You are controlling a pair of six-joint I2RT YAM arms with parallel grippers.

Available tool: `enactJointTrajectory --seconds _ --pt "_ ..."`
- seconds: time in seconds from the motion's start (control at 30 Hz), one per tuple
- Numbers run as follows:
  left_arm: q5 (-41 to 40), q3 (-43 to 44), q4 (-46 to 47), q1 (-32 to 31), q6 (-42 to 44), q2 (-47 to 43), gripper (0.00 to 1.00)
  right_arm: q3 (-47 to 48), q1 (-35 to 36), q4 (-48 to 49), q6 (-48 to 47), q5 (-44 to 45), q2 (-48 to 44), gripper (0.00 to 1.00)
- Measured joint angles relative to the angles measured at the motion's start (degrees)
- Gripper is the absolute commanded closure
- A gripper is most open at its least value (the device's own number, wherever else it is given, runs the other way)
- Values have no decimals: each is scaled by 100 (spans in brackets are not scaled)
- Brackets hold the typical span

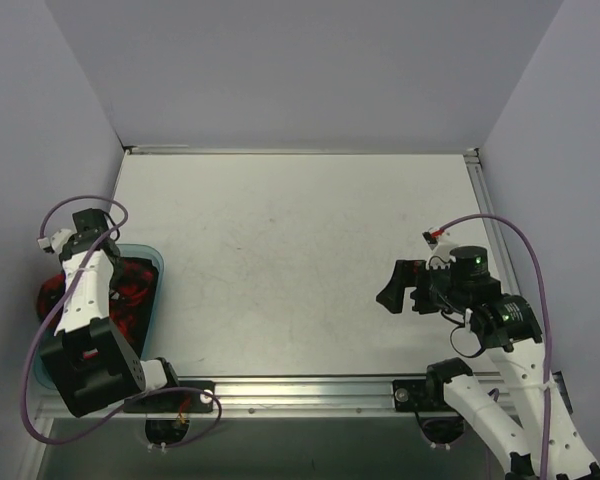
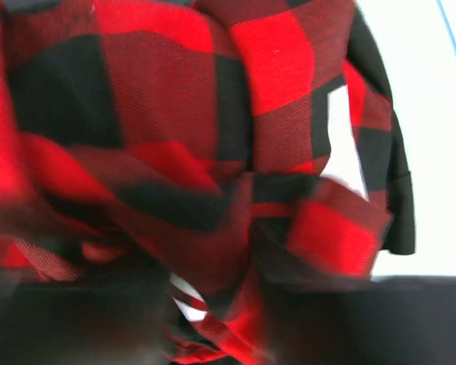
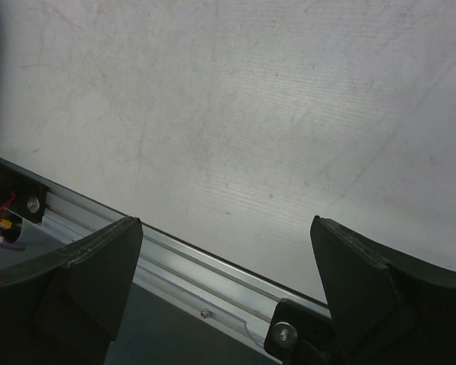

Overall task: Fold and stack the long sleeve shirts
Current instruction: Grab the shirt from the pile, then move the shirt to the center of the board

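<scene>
Presently, shirt: the red-and-black check flannel shirt (image 1: 130,285) lies bunched in a teal bin (image 1: 152,262) at the left edge of the table (image 1: 300,230), partly under the left arm.
Shirt close up: in the left wrist view the flannel (image 2: 213,152) fills nearly the whole picture, heaped in crumpled folds, with pale table showing past its right edge.
Left gripper (image 2: 220,323): down at the cloth in the bin; its fingers are only dark blurs along the bottom of its own view, so I cannot tell whether they are apart or pinching fabric.
Right gripper (image 1: 405,290): over bare table on the right side, well apart from the shirt.
Right claw: fingers (image 3: 83,281) spread wide with nothing between them.
Below the right claw: the white tabletop and the metal rail (image 3: 197,266) along the table's near edge.
</scene>
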Motion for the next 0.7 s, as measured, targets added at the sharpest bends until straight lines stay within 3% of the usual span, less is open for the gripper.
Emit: enactJointTrajectory --seconds 0.03,0.07,0.1,0.27,0.37,0.53,0.7 --pt "13 -52 17 4 -20 4 75 -4 13 2 0 24 -11 0" --pt "26 -92 35 15 -28 -15 94 -7 28 2 -2 63 -33 0" --pt "37 -109 52 17 -39 -44 100 -11 31 0 0 90 -52 0" --pt "85 -7 35 -24 -7 -431 100 -15 31 0 -2 170 -149 0" --pt "52 553 -177 -330 28 -693 100 -15 31 -2 -2 195 -153 0" --pt "-275 2538 -509 -1921 173 -675 100 -15 35 -9 15 208 -175 0" --pt "-492 4876 -439 -3786 586 -114 100 7 35 -66 94 275 -367 0"
